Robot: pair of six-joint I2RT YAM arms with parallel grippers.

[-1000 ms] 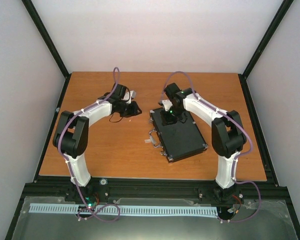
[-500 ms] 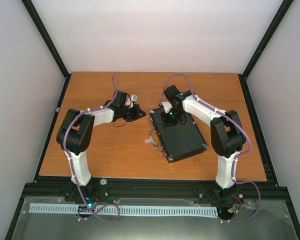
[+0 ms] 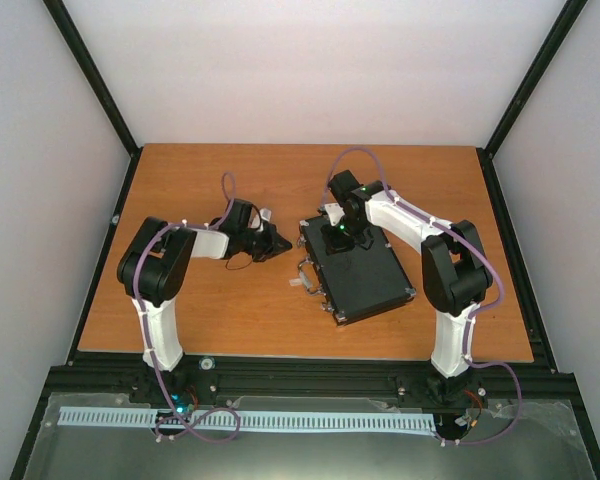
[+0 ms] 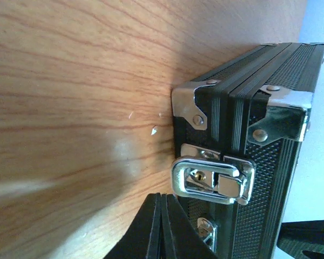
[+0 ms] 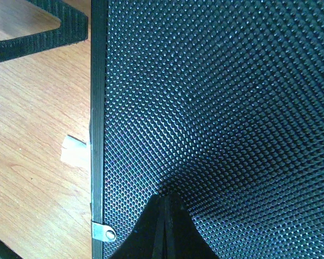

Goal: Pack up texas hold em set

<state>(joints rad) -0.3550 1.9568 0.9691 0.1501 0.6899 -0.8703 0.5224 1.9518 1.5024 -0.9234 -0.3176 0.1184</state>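
Note:
The texas hold em set's black case point(image 3: 365, 272) lies closed on the wooden table, right of centre. In the left wrist view its silver corner point(image 4: 188, 104) and chrome latch point(image 4: 213, 181) face me on the side wall. My left gripper point(image 3: 278, 243) point(image 4: 163, 198) is shut and holds nothing; its tip sits low over the table just left of that latch side. My right gripper point(image 3: 342, 238) point(image 5: 164, 198) is also shut, its tip resting on the dimpled lid point(image 5: 221, 108) near the case's far end.
A small white scrap point(image 5: 74, 150) lies on the wood beside the case's left edge, also seen as a white scrap point(image 3: 295, 283) from above. A black ribbed part point(image 5: 40, 33) sits off that edge. Black frame rails border the table point(image 3: 200, 320).
My left gripper has shut and swung right and nearer, staying beside the case's latch side. The right arm and the case have stayed put.

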